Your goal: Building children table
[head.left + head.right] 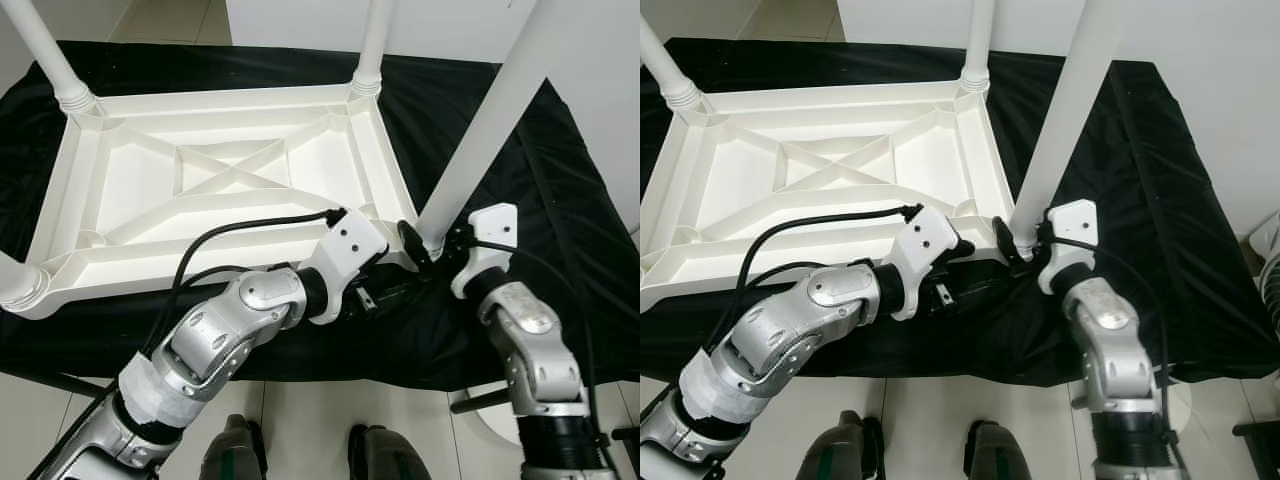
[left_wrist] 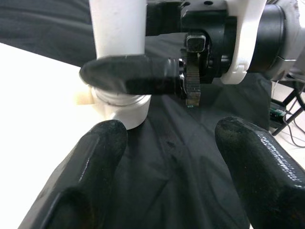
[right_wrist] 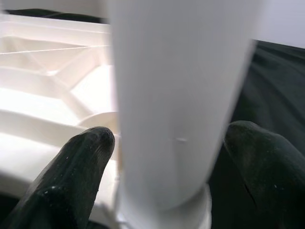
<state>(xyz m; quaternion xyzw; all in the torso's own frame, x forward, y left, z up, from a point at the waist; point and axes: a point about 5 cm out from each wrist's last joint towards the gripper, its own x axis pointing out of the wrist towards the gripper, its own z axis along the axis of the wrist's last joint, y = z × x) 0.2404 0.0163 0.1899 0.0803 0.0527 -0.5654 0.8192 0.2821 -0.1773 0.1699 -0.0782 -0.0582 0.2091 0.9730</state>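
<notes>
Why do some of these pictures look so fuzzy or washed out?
Right wrist view: the table leg sits so close it is soft and bleached, its fingers blurred. Left wrist view: near fingers out of focus, white tabletop blown out. Head views: sharp, evenly lit.

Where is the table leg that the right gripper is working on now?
The leg stands at the near right corner of the upturned white table, between the fingers of the right gripper, with the left gripper just beside it above the black cloth.
</notes>
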